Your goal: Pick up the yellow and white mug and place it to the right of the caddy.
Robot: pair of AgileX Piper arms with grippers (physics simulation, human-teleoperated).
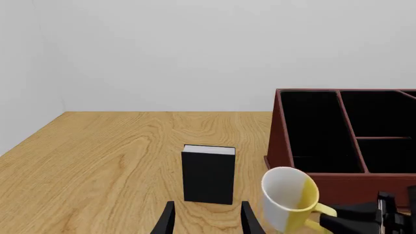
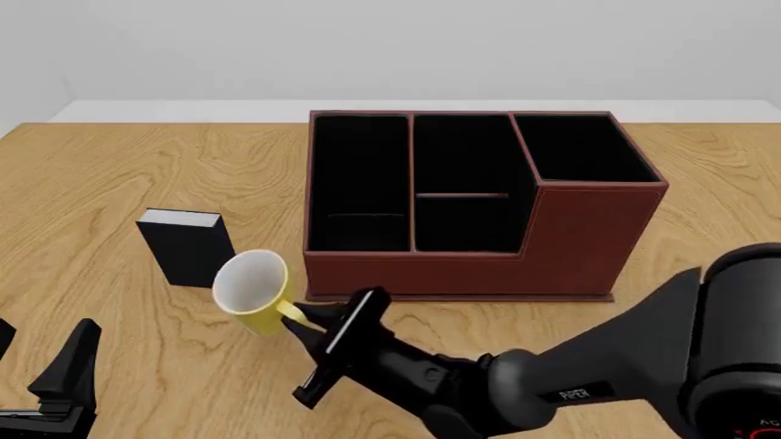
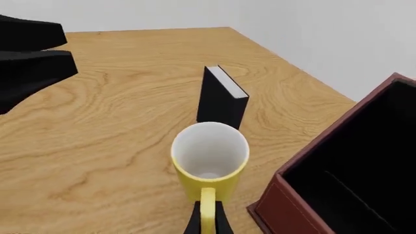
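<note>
Two arms are seen at a wooden counter. The right gripper is closed on the yellow loop handle of the yellow and white mug, its thin fingers pinching the handle from both sides, as is seen in the right wrist view, where the handle is clamped between the two dark fingertips. The mug is held tilted, with its white inside turned up and toward the camera of the front view; whether its base touches the counter cannot be told. The mug is located just in front of the near left corner of the caddy, apart from it, and near a small black box that stands upright on the counter to the mug's left.

The caddy, reddish-brown outside and black inside, is placed at the middle of the counter, with long compartments on its left and a taller section at its far right corner. The counter to the right of the caddy is bare wood.

The left gripper is seen low at the near left of the counter, well apart from the mug. Its two fingers are spread apart with nothing between them, and they are pointed toward the small black box.
</note>
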